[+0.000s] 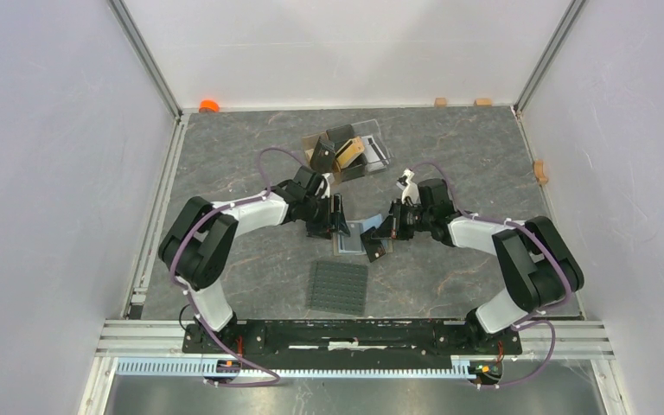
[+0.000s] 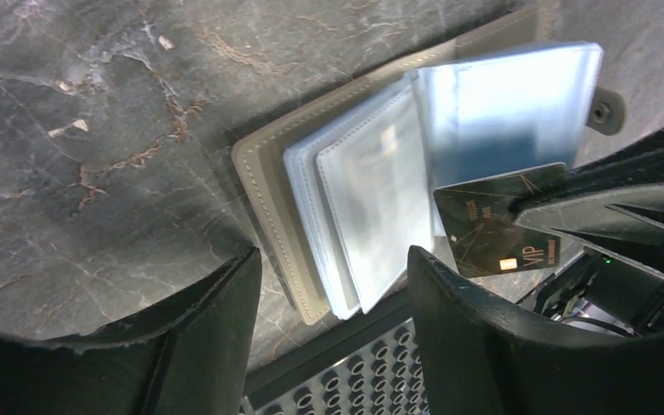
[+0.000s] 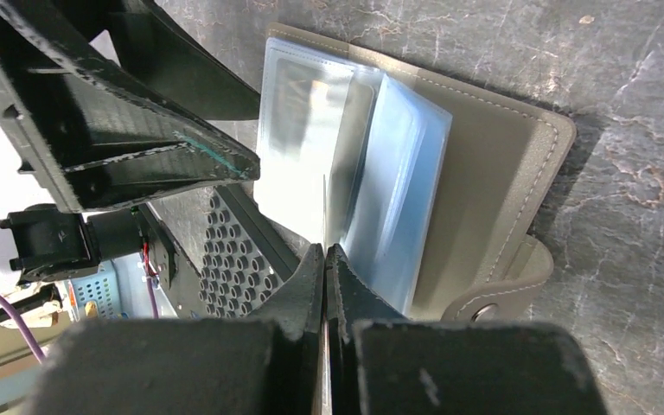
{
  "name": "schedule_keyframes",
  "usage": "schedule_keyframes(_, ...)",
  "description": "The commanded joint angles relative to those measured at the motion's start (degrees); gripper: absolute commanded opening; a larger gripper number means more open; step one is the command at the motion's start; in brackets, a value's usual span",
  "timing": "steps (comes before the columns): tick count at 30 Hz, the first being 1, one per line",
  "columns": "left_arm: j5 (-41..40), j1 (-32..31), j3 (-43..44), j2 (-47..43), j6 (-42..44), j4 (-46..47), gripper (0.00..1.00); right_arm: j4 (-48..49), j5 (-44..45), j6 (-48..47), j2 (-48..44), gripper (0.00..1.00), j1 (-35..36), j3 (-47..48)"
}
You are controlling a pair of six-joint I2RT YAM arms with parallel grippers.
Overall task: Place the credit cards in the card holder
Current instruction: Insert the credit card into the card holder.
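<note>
The olive-taupe card holder (image 2: pixel 268 186) lies open on the table, its clear bluish pockets (image 2: pixel 380 199) fanned up. My right gripper (image 3: pixel 324 251) is shut on a black credit card (image 2: pixel 497 229) with gold VIP lettering. The card's corner rests against the edge of the raised pockets. Seen from the right wrist, the card is edge-on, a thin line beside the pockets (image 3: pixel 398 190). My left gripper (image 2: pixel 333 298) hovers open over the holder's left edge, with nothing between its fingers. In the top view the two grippers (image 1: pixel 339 220) (image 1: pixel 379 242) flank the holder (image 1: pixel 354 235).
A dark grey studded mat (image 1: pixel 339 287) lies just in front of the holder. A clear slotted stand (image 1: pixel 350 147) at the back holds a gold-orange card (image 1: pixel 352 153) and dark cards. Small wooden blocks (image 1: pixel 539 170) sit at the table's right and far edges.
</note>
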Motion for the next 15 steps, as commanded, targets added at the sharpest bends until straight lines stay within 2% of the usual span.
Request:
schedule_keyframes(1,-1.7,-0.3,2.7,2.5,-0.8,1.4,0.67,2.9,1.1,0.9,1.4,0.0,-0.4,0.1)
schedule_keyframes(10,-3.0,-0.3,3.6,4.7,0.7,-0.1,0.56,2.0,3.4,0.3,2.4,0.0,-0.5,-0.2)
schedule_keyframes(15,-3.4,-0.3,3.9,5.8,1.6,-1.1,0.49,5.9,2.4,2.3,3.7,0.0,-0.5,-1.2)
